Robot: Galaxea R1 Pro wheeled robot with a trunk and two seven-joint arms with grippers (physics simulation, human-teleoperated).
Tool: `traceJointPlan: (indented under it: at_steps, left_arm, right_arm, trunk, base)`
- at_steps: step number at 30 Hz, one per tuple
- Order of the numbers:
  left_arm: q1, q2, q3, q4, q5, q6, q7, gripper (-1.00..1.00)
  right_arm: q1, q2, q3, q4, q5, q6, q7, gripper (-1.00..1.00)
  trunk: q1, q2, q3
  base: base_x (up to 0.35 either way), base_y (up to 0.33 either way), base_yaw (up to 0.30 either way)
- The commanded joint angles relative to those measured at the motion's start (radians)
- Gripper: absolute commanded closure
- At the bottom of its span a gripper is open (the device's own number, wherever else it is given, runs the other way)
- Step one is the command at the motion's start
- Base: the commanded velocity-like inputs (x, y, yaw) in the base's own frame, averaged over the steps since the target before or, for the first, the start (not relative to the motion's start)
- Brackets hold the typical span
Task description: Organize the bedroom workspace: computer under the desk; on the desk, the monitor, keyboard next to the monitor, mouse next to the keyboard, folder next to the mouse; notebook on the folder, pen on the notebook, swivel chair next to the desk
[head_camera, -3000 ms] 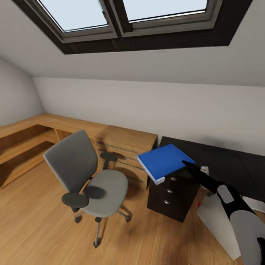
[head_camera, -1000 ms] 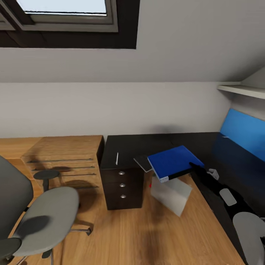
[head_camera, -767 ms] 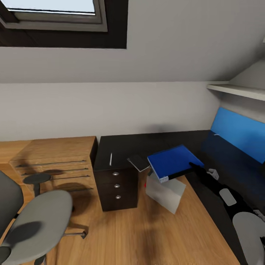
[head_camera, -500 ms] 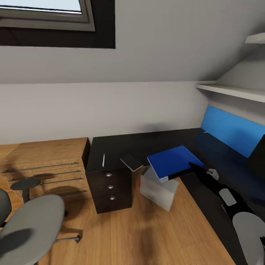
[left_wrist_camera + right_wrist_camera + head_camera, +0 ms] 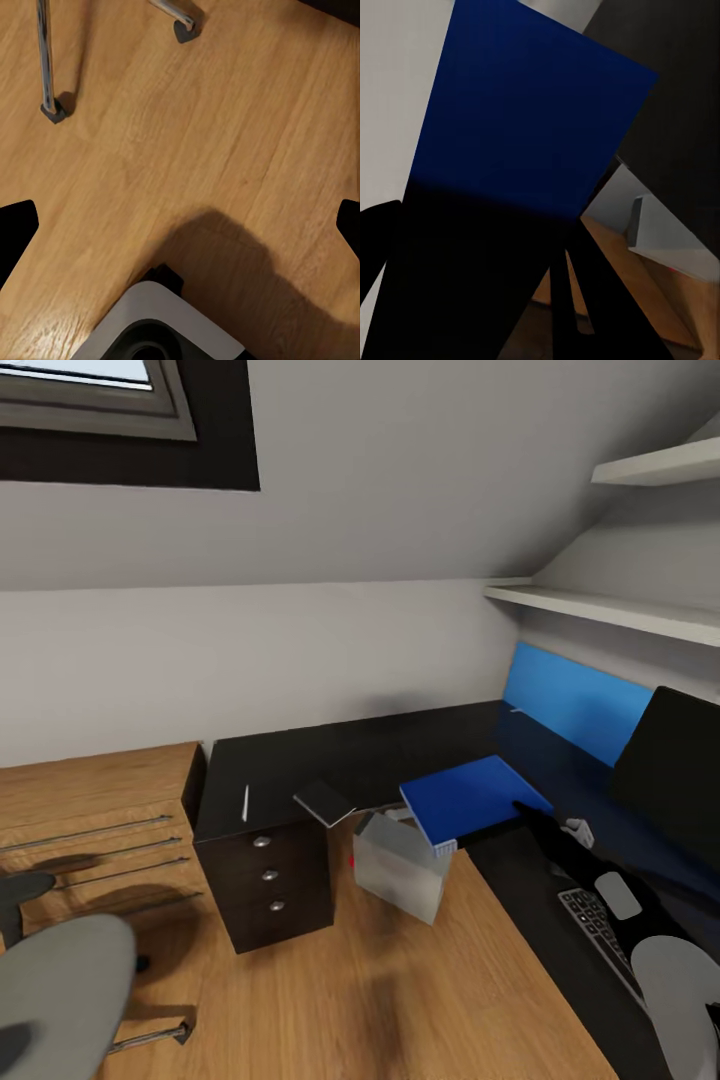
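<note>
Right gripper (image 5: 522,809) clamping blue folder (image 5: 470,797) above desk (image 5: 330,755), left gripper (image 5: 180,225) spread wide

Attic bedroom w/ sloped white ceiling (image 5: 400,470) and a dark-framed skylight (image 5: 120,420) at upper left, showing pale daylight. Plain white back wall (image 5: 250,660) below the slope. Two white shelves (image 5: 600,610) on the right wall, w/ a long blue wall panel (image 5: 570,700) beneath them. Light-wood dresser (image 5: 90,810) w/ thin metal handles stands at left, against the back wall. Floor (image 5: 400,1000) is warm wood planks, softly lit, w/ faint blurred shadows.
</note>
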Motion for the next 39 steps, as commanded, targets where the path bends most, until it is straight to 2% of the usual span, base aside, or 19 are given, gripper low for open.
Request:
traceJointPlan:
  at_steps: [1,13,17,23,31,32,35,37,39]
  left_arm:
    - [0.000,0.000,-0.003,0.000,0.010,-0.003,0.002,-1.00]
    - [0.000,0.000,-0.003,0.000,0.009,-0.003,0.002,-1.00]
    - [0.000,0.001,-0.003,0.000,0.010,-0.003,0.002,-1.00]
    - [0.000,0.001,-0.003,0.000,0.010,-0.003,0.002,-1.00]
    - [0.000,0.001,-0.003,0.000,0.009,-0.003,0.001,-1.00]
    - [0.000,0.001,-0.003,0.000,0.009,-0.003,0.001,-1.00]
    - [0.000,0.001,-0.003,0.000,0.010,-0.003,0.001,-1.00]
    - [0.000,0.001,-0.003,0.000,0.010,-0.003,0.001,-1.00]
    - [0.000,0.001,-0.003,0.000,0.010,-0.003,0.001,-1.00]
  right_arm:
    - [-0.001,0.001,-0.004,0.001,-0.007,0.008,0.003,1.00]
    - [-0.001,0.002,-0.005,0.020,-0.010,0.008,0.011,1.00]
    - [-0.001,0.000,-0.005,0.032,-0.009,0.008,0.087,1.00]
    - [-0.001,-0.001,-0.005,0.089,-0.014,0.008,0.116,1.00]
    - [-0.001,0.000,-0.005,0.104,-0.058,0.009,0.120,1.00]
    - [-0.001,0.002,-0.005,0.104,-0.058,0.005,0.114,1.00]
    - [-0.001,0.008,-0.006,0.104,-0.072,-0.076,0.020,1.00]
    - [-0.001,0.009,-0.007,0.104,-0.106,-0.104,-0.027,1.00]
    - [-0.001,0.018,-0.007,0.104,-0.186,-0.122,-0.063,1.00]
  trunk:
    - [0.000,-0.001,-0.001]
    - [0.000,-0.001,-0.001]
    - [0.000,-0.001,-0.001]
    - [0.000,-0.001,-0.001]
    - [0.000,-0.001,-0.001]
    - [0.000,-0.001,-0.001]
    - [0.000,-0.001,-0.001]
    - [0.000,-0.001,-0.001]
    - [0.000,-0.001,-0.001]
  base:
    - [0.000,0.000,-0.071]
    - [0.000,0.000,-0.012]
    - [0.000,0.000,0.000]
    - [0.000,0.000,0.000]
    - [0.000,0.000,0.000]
    - [0.000,0.000,0.000]
    - [0.000,0.000,0.000]
    - [0.000,0.000,0.000]
    - [0.000,0.000,0.000]
